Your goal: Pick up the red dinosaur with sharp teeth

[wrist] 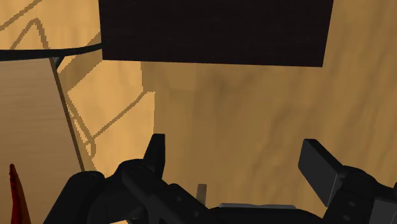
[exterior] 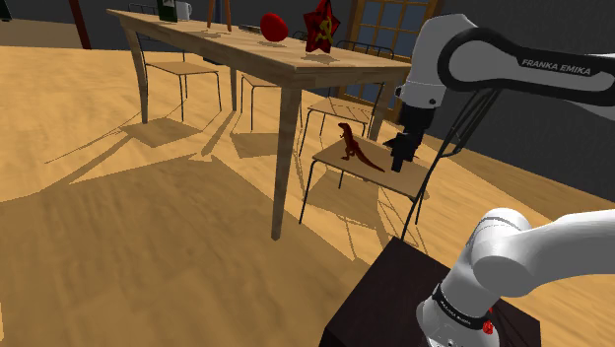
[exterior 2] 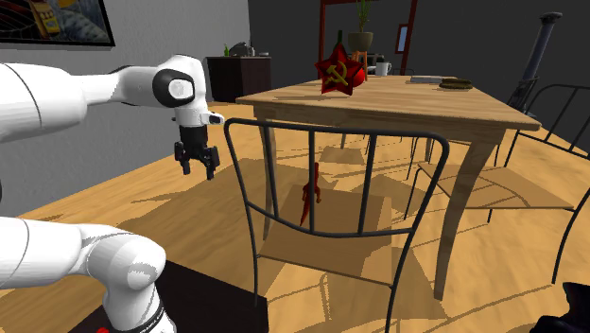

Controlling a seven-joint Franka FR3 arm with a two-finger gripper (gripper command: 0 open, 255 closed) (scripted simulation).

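Observation:
The red dinosaur [exterior: 355, 148] stands upright on the wooden seat of a black wire chair [exterior: 414, 175] next to the table. In the second exterior view the dinosaur [exterior 2: 310, 194] shows through the bars of the chair back [exterior 2: 331, 203]. My gripper [exterior: 399, 158] hangs just off the dinosaur's tail end, toward the shoulder view's right, above seat height. In the second exterior view the gripper [exterior 2: 197, 163] is beyond the chair's left edge. In the wrist view the fingers [wrist: 321, 168] stand apart with floor between them, and a red tip of the dinosaur [wrist: 16, 197] shows beside the gripper [wrist: 238, 162].
A long wooden table [exterior: 246, 54] carries a red star with a hammer and sickle [exterior: 321, 28] and a round red object [exterior: 275, 27]. More wire chairs [exterior: 182, 69] stand around it. The dark stand [exterior: 414, 296] lies below the arm. Wooden floor stretches to the shoulder view's left.

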